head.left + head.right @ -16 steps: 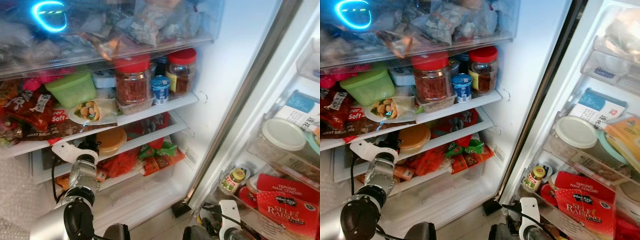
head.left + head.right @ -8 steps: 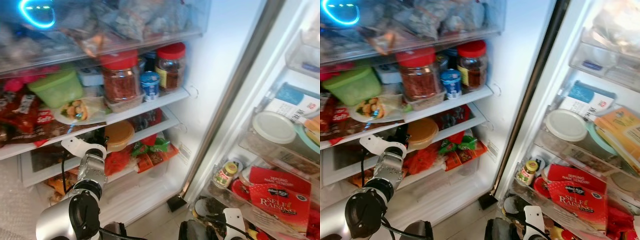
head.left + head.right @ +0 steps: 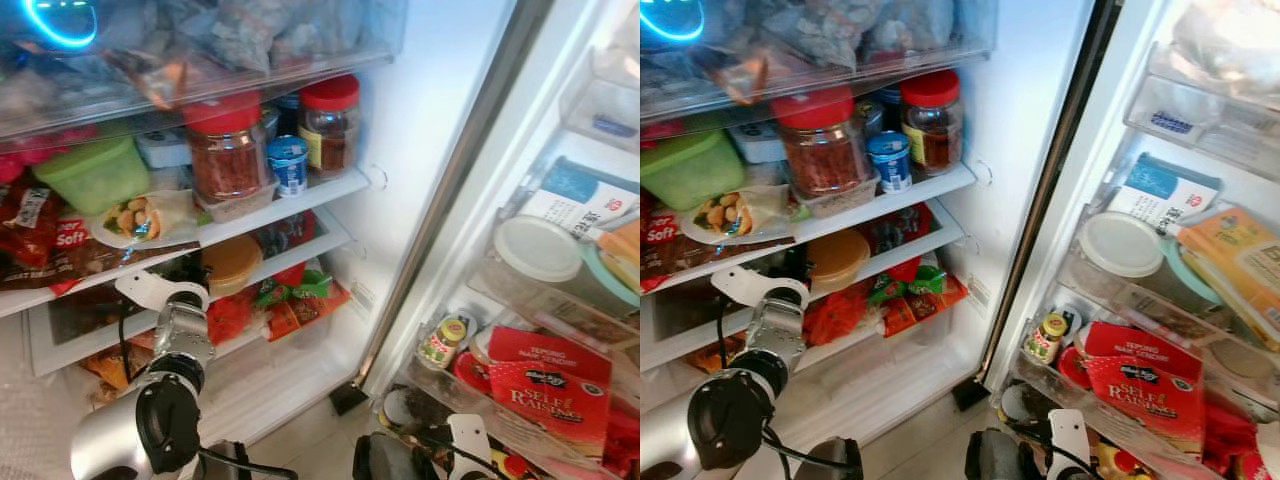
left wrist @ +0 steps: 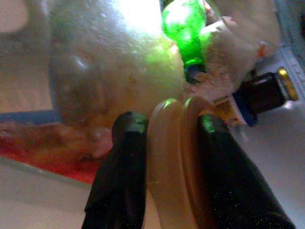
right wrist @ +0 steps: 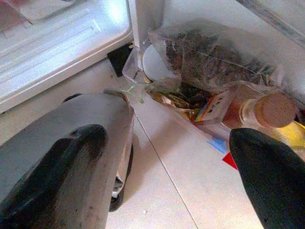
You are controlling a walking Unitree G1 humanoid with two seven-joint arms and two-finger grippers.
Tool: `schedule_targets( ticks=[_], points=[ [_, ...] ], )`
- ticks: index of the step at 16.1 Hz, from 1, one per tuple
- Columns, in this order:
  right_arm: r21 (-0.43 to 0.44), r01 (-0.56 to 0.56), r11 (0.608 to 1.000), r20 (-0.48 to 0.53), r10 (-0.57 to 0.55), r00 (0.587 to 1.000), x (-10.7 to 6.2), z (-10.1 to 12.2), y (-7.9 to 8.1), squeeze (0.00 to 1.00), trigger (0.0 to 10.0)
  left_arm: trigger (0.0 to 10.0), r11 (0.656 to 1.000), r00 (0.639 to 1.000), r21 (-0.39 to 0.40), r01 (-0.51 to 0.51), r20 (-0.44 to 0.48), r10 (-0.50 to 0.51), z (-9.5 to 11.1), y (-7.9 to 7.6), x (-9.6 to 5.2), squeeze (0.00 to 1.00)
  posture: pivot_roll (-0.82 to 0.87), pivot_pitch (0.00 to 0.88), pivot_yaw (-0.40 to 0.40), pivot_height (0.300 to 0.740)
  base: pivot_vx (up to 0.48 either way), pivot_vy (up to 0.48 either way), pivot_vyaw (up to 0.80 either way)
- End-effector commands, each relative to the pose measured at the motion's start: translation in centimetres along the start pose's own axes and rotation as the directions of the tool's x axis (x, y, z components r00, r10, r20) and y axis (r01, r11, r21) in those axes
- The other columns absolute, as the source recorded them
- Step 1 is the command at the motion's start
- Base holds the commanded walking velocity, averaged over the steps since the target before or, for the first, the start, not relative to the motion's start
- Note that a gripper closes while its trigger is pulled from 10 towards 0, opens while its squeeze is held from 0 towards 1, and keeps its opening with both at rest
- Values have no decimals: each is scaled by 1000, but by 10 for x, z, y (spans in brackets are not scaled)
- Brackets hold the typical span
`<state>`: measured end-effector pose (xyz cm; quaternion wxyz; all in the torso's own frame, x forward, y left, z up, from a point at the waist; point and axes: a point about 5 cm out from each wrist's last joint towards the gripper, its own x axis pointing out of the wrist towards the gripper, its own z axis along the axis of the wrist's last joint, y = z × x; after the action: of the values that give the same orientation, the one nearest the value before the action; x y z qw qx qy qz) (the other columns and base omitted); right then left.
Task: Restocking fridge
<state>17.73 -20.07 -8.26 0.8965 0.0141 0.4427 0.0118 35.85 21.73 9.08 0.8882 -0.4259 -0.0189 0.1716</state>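
At the fridge's lower white shelf [image 3: 290,262], the left hand [image 4: 167,143] is clamped on the rim of a round orange-lidded plastic tub [image 3: 232,262] resting there. Low beside the door, the right hand [image 5: 181,157] hangs with fingers apart.

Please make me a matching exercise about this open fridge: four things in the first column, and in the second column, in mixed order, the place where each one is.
Things:
1. green tub
2. small blue cup
3. red self-raising flour bag
4. orange round container

Places:
A. in the door's lower rack
B. on the shelf below the jars, at the left gripper
C. between the two red-lidded jars
D. at the left of the jar shelf, above a plate of wrapped food

Pairs: 1-D, 2-C, 3-A, 4-B
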Motion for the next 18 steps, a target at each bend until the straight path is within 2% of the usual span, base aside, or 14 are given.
schedule_targets(
  ticks=[1,4,5,6,7,8,10,12,13,14,16,18],
  points=[
    [1,4,1000,-46,-4,999,-3,-13,-2,0,10000,10000,998,995,18,59,83,-60,23,-20,10,0,-172,77,-65,641,0,0,0],
    [2,-2,1000,-40,2,999,-2,-11,-1,0,10000,10000,998,993,40,54,99,-57,25,-16,10,20,-166,74,-63,641,0,0,0],
    [2,-3,1000,-39,3,999,-2,-11,0,0,10000,10000,998,993,37,54,107,-58,27,-15,9,533,-163,72,-63,641,0,0,0],
    [2,-4,1000,-39,4,999,-2,-10,0,0,10000,10000,998,992,37,56,110,-60,27,-15,9,541,-161,71,-63,641,0,0,0],
    [1,-4,1000,-38,4,999,-2,-10,0,0,10000,10000,998,992,37,57,113,-60,27,-14,9,761,-160,70,-62,641,0,0,0],
    [2,-5,1000,-38,5,999,-2,-9,0,0,10000,10000,998,991,30,54,118,-57,28,-13,9,765,-159,69,-61,641,0,0,0],
    [2,-9,1000,-38,9,999,-1,-8,1,0,10000,10000,999,991,-10,46,129,-45,28,-10,8,733,-154,68,-59,641,0,0,0],
    [2,-12,1000,-40,12,999,-1,-8,2,0,10000,10000,994,992,-104,34,125,-21,23,-4,5,671,-151,67,-59,641,0,0,0],
    [2,-13,1000,-40,13,999,-1,-8,2,0,10000,10000,990,993,-138,35,121,-19,20,-2,4,310,-151,67,-59,641,0,0,0],
    [2,-14,1000,-40,14,999,-1,-8,2,0,10000,10000,985,993,-169,35,120,-15,18,0,3,0,-151,67,-59,641,0,0,0],
    [2,-14,1000,-40,14,999,-1,-8,2,0,10000,10000,977,993,-206,45,117,-21,15,3,1,0,-146,67,-58,641,0,0,0],
    [2,-15,1000,-40,15,999,-1,-8,2,0,10000,10000,977,993,-207,56,114,-32,13,6,-2,0,-149,67,-57,641,0,0,0]
  ],
)
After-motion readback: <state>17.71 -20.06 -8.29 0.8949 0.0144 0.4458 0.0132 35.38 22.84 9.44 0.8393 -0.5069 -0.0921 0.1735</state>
